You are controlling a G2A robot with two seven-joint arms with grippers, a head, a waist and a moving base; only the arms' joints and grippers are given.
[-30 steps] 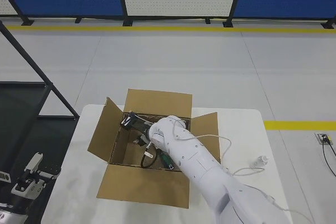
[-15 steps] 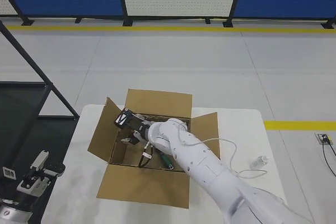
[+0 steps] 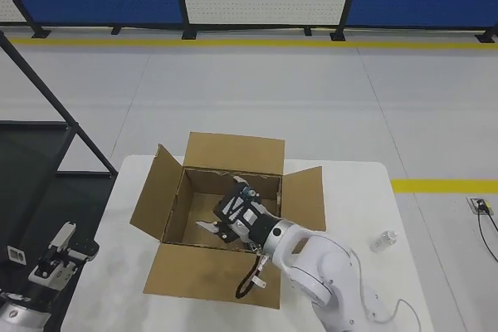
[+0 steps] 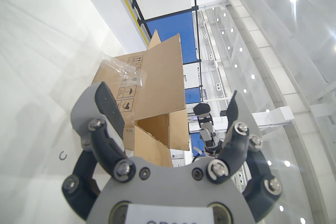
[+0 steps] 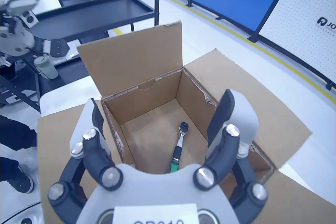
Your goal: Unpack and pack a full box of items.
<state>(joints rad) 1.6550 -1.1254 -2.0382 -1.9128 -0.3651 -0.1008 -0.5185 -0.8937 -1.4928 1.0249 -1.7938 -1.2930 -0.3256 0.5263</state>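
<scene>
The white table [image 3: 349, 191] and the brown cardboard box [image 3: 232, 149] on it, with its four flaps open, lie the same as in the picture from one second ago. What changes is the right arm. One second ago its white forearm lies across the box opening and the gripper is deep in the far corner on the left side. Half a second ago it is there as well. Now the arm is pulled back toward the robot, and the right gripper [image 3: 220, 203] hangs above the middle of the box opening. Its fingers are spread wide and hold nothing.

The left gripper [image 4: 170, 93] stays off the left edge of the table, well apart from the box, and shifts only a little between the pictures. Its fingers are also wide apart and empty.

The task's thing that I can see is a metal ratchet wrench with a green handle [image 5: 178, 142]. It lies flat on the floor of the box, near one inner wall, with its head pointing away from the right gripper. The gripper is above it, not touching it. A small clear plastic bottle [image 3: 384, 241] lies on the table to the right of the box, at the same place as before.

I judge that the arm comes out of the corner without a catch, so the wrench is not yet unpacked. The gripper now points about level and is moving up and away from it.
</scene>
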